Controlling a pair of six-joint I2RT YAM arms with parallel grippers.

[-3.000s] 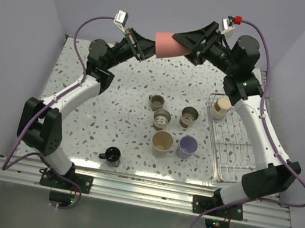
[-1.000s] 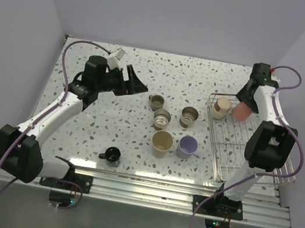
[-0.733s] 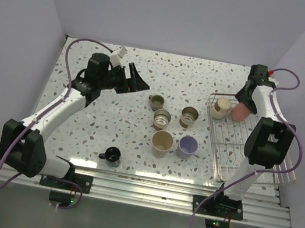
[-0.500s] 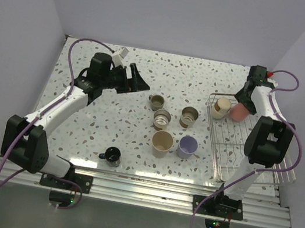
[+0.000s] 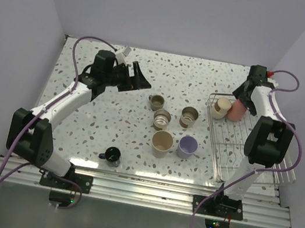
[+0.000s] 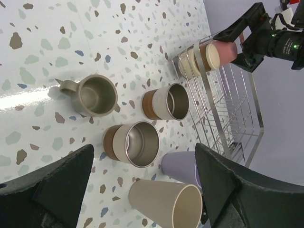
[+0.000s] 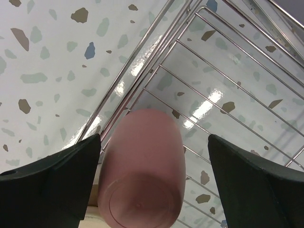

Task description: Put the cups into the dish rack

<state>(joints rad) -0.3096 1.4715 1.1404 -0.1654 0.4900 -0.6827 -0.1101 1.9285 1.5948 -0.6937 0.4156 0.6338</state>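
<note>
Change: the right gripper (image 5: 242, 97) had let go. A second before it was closed on the red-pink cup (image 7: 142, 156); now its fingers stood wide on both sides of the cup, not touching it.
Left gripper (image 5: 140, 79): released, holding nothing, well to the left of the dish rack (image 5: 219, 161); it had come a little closer to the loose cups.
Dark blue cup (image 5: 112, 155): farthest left of the rack, near the front edge of the table.
Loose cups: a small mug with handle (image 5: 155, 101), two steel cups (image 5: 162, 117) (image 5: 189, 117), a tan cup (image 5: 161, 142) and a lavender cup (image 5: 187, 147), all on the table left of the rack.
Inside the rack: the red-pink cup in the far left corner, tilted, base toward the wrist camera, just beside a tan cup (image 5: 221, 107).
Meaning for the task: I judged one more cup loaded and six left outside the rack.
</note>
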